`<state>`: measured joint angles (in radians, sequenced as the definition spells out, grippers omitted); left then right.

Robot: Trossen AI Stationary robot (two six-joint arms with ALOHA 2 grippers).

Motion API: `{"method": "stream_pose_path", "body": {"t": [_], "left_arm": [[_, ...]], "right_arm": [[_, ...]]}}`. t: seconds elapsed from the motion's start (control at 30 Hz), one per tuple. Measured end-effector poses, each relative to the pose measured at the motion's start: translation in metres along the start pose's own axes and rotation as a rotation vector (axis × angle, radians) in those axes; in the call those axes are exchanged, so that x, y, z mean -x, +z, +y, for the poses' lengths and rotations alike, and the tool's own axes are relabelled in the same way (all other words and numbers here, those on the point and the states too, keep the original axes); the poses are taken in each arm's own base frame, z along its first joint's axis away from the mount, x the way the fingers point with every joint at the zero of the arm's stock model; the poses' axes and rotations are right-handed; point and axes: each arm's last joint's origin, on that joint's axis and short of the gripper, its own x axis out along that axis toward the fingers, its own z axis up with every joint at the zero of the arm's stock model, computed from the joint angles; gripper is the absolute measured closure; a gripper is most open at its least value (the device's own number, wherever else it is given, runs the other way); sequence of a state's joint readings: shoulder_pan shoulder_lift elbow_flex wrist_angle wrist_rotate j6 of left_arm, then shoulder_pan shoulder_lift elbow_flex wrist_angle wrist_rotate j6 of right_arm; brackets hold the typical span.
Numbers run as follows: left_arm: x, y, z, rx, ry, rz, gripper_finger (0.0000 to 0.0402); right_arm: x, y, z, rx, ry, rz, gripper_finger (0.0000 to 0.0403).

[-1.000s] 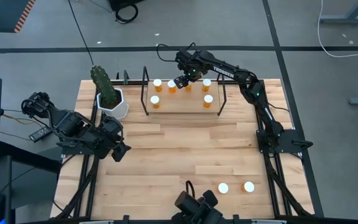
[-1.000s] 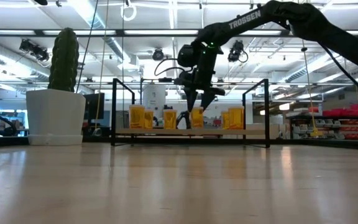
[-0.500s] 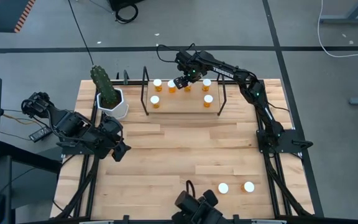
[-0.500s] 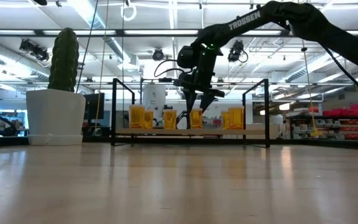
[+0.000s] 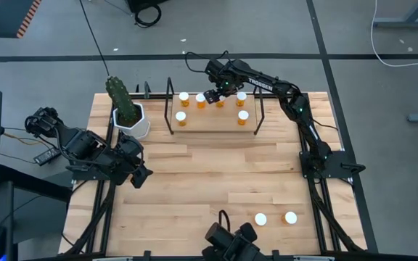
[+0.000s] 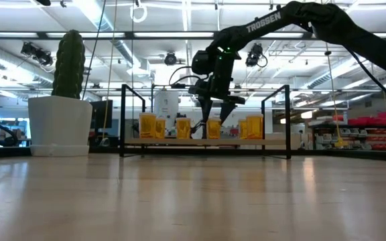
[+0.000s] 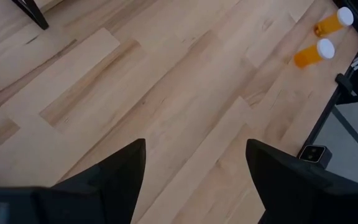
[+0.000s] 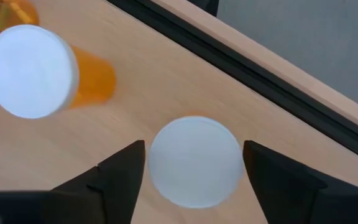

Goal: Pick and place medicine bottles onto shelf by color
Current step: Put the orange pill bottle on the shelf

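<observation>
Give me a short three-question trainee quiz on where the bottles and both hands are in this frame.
1. True or false: the right hand is open above the shelf.
2. How many medicine bottles sit on the table, off the shelf?
3. The left hand is: A) over the shelf; B) at the table's left side, empty; C) gripping the cactus pot.
Key: 1 true; 2 two; 3 B.

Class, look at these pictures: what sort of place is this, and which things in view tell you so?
Probably a robotics lab or workshop hall. A dark robot arm reaches over a wooden table standing on a grey floor marked with black tape, and long ceiling lights and red racks fill the room behind.
</observation>
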<state>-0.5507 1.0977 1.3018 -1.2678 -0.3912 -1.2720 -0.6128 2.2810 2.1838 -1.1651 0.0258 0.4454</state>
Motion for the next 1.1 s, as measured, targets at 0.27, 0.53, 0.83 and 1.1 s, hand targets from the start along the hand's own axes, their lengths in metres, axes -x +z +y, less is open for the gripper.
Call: {"method": "stream_pose_path", "body": {"t": [0.27,0.53,0.83,1.1], "left_arm": [[0.000,0.000,0.000,0.000,-0.001,0.003,0.0120],[0.000,0.000,0.000,-0.009,-0.001,0.003,0.0120],[0.000,0.000,0.000,-0.012,-0.002,0.003,0.0120],[0.000,-0.001,0.000,-0.026,-0.010,0.027,0.0120]], "right_arm": [[0.000,-0.002,-0.001,0.017,-0.009,0.024,0.0110],[0.001,-0.007,-0.002,0.026,-0.004,0.084,0.0109],[0.004,-0.012,0.003,0.013,0.040,0.132,0.0109],[0.019,-0.016,0.012,0.037,0.016,0.134,0.0109]]}}
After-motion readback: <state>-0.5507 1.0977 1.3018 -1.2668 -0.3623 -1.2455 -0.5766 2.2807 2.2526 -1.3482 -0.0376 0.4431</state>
